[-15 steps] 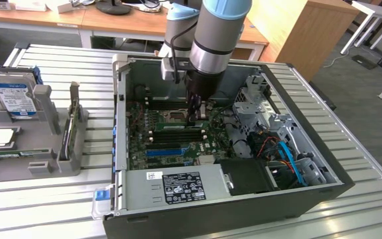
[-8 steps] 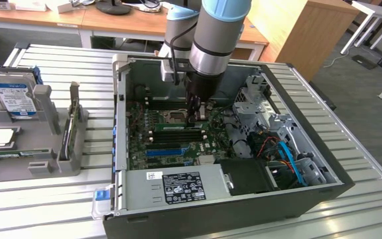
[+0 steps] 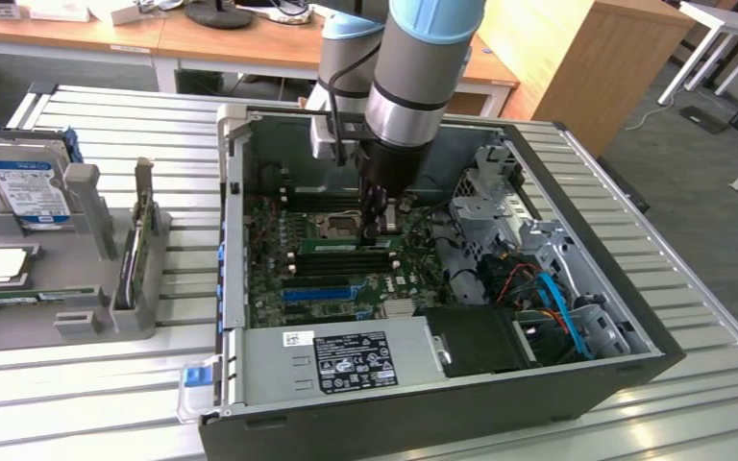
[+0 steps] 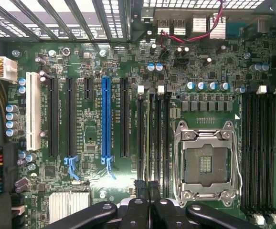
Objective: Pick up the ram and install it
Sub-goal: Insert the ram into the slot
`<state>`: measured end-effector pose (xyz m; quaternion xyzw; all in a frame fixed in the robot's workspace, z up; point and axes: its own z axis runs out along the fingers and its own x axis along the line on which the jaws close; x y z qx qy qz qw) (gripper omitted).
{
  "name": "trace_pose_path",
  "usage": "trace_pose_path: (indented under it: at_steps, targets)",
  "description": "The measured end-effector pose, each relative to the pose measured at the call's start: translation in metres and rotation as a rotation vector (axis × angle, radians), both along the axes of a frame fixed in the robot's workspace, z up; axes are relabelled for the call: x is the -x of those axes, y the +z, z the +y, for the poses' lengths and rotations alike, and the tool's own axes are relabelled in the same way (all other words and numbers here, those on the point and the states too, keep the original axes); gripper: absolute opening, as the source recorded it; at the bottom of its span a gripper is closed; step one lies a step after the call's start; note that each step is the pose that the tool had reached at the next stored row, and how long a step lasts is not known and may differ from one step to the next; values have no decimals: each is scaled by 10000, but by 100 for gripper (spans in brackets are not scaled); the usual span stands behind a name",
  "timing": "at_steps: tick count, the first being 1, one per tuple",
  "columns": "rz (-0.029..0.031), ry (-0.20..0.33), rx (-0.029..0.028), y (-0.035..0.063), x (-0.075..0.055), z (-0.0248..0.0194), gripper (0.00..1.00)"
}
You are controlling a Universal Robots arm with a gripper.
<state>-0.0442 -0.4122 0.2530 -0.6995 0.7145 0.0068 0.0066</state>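
the claw [image 3: 382, 229] is seen shut on the top edge of the ram [image 3: 337, 246] (a thin strip), seemingly so it can be held upright. the ram is found directly beneath the claw, aligned along the memory slots [image 4: 140, 138] of the motherboard [image 4: 92, 160].

Bright, even overhead room light falls across the ribbed silver metal table [image 3: 715, 317], while the grey-and-blue robot arm [image 3: 407, 86] shadows the inside of the open black computer case [image 3: 575, 384]. Up close, the green motherboard [image 4: 90, 138] is evenly lit, and glare whitens the perforated metal case wall [image 4: 80, 19].
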Motion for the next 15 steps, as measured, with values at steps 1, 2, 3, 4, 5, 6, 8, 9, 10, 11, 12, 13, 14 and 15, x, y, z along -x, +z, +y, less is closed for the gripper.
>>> trace_pose_path:
  at_steps: [1, 2, 3, 4, 5, 6, 8, 9, 10, 11, 12, 13, 14, 15]
  targets:
    - [0, 1, 0, -8, 0, 0, 12]
    - [1, 1, 1, -16, 0, 0, 12]
    - [0, 0, 0, -24, 0, 0, 12]
    - [0, 0, 1, -32, 0, 0, 12]
    - [1, 0, 1, -39, 0, 0, 12]
    - [1, 1, 1, -43, 0, 0, 12]
    - [1, 1, 3, -42, 0, -1, 12]
    - [1, 1, 2, -43, 0, -1, 12]
    - [1, 1, 3, -43, 0, 0, 12]
    - [1, 0, 1, -43, 0, 0, 12]
    - [0, 1, -1, -47, 0, 0, 12]
    - [-1, 0, -4, -53, 0, 1, 12]
    - [0, 0, -1, -57, 0, 0, 12]
    - [1, 0, 1, -62, 0, 0, 12]
